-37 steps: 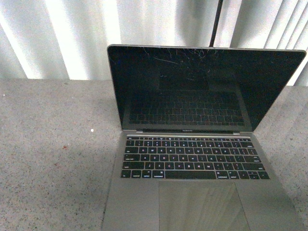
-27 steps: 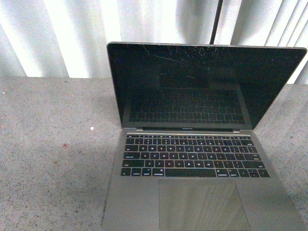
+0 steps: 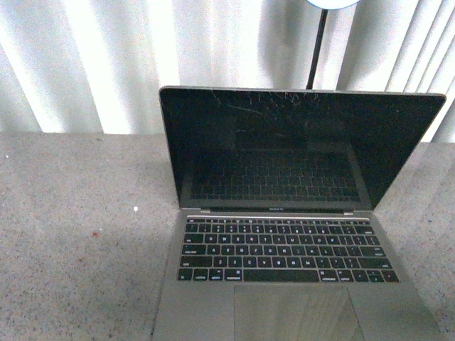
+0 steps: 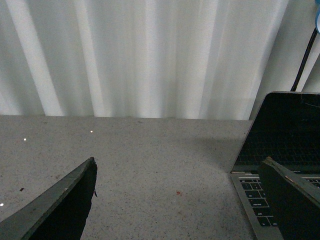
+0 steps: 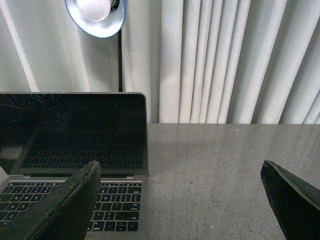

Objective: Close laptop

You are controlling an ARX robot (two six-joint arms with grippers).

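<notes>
The laptop [image 3: 284, 241] stands open on the grey speckled table, its scratched black screen upright and facing me, black keys and trackpad toward the front edge. Neither gripper shows in the front view. In the left wrist view my left gripper [image 4: 180, 165] is open and empty, above bare table to the left of the laptop [image 4: 280, 150]; one finger overlaps its keyboard edge. In the right wrist view my right gripper [image 5: 182, 172] is open and empty, above the table by the laptop's [image 5: 75, 140] right side, one finger over the keys.
White pleated curtains [image 3: 106, 64] hang behind the table. A lamp with a blue-rimmed shade [image 5: 96, 15] on a black pole [image 3: 316, 50] stands behind the laptop. The table surface [image 3: 78, 241] lies to the laptop's left.
The front view has shifted: the laptop and table edge sit lower in the frame now, and the lamp shade's rim shows at the top. The lid's angle looks the same.
</notes>
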